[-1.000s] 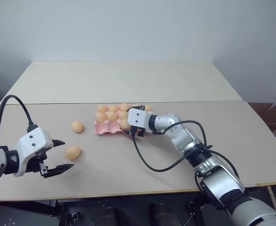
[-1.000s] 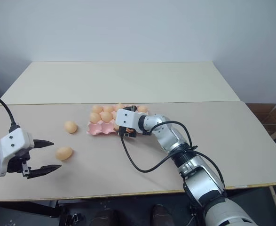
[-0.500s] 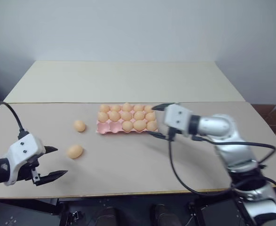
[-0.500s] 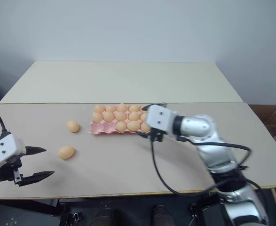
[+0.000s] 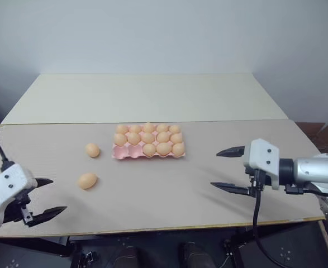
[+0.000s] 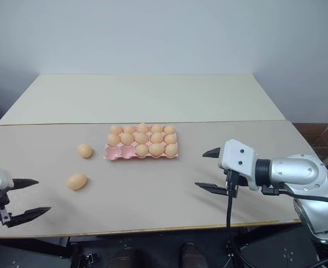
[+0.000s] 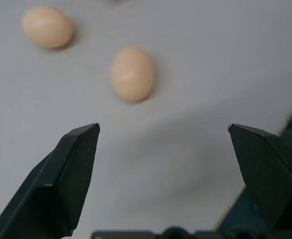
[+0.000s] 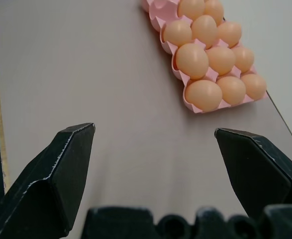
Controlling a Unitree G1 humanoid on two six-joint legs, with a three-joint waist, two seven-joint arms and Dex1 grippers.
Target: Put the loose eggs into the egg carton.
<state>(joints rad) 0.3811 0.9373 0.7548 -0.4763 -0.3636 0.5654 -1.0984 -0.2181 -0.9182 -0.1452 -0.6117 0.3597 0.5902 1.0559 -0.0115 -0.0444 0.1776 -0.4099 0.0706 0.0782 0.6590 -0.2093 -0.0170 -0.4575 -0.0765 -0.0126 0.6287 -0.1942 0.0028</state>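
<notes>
While the egg carton (image 5: 148,144) is sitting mid-desk (image 5: 152,95) with thirteen cups filled and the two front-left cups bare, we are noting two loose eggs (image 5: 88,180) lying on the desk at its nine and eight o'clock, well apart from it. The left hand (image 5: 43,197) is hovering released near the nearer egg (image 7: 132,73), touching nothing. The right hand (image 5: 226,168) is hanging released and empty at the carton's four o'clock.
</notes>
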